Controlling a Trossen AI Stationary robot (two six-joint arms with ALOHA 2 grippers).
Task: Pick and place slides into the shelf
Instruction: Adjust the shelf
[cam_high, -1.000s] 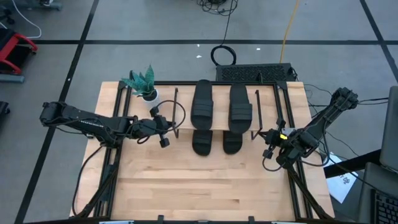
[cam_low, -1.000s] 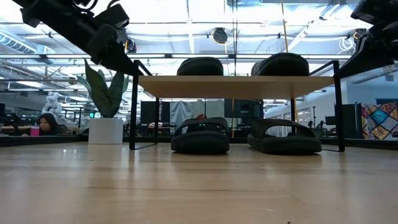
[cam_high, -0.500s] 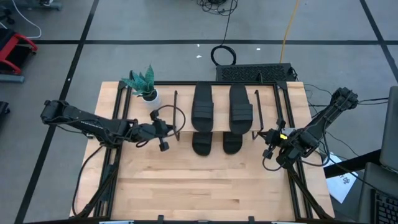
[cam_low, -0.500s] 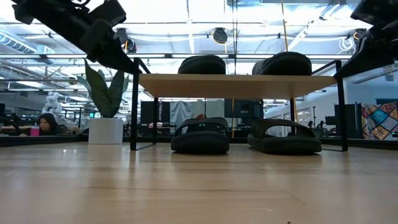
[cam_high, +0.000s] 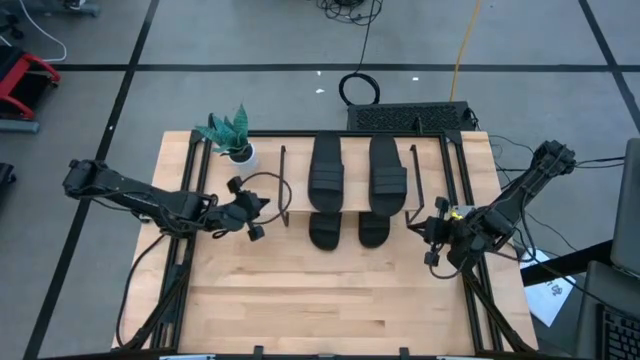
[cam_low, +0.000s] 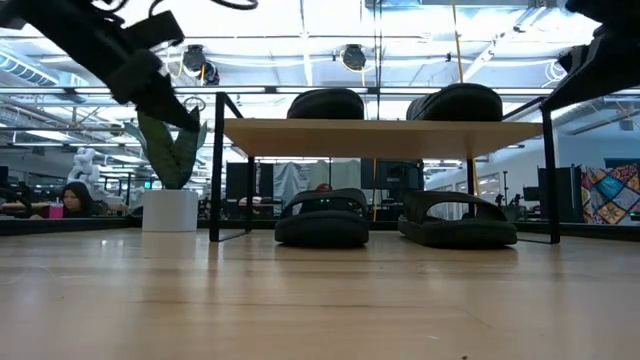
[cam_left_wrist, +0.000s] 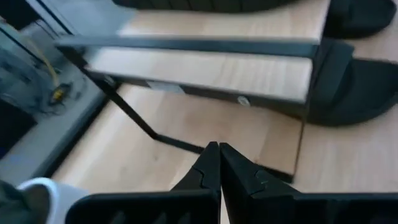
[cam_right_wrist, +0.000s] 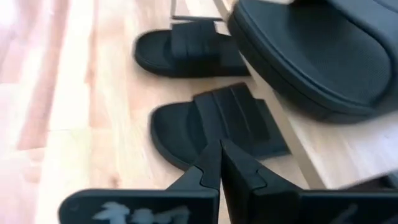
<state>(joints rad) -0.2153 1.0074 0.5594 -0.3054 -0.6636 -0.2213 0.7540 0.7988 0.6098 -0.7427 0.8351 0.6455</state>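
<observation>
Slides: two black slides (cam_high: 327, 170) lie on top of the shelf (cam_low: 380, 134); two more (cam_low: 322, 217) sit under it on the surface (cam_high: 330, 300).
My left pincer (cam_high: 255, 218): fingers together, holding nothing, left of the shelf.
My right pincer (cam_high: 432, 238): fingers together, holding nothing, right of the shelf.

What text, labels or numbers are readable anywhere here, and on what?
None readable.
Right gripper: white marks on its body, too blurred to read.
Shelf: small pale sticker on the board's edge, too blurred to read.
Slides: no visible branding.
</observation>
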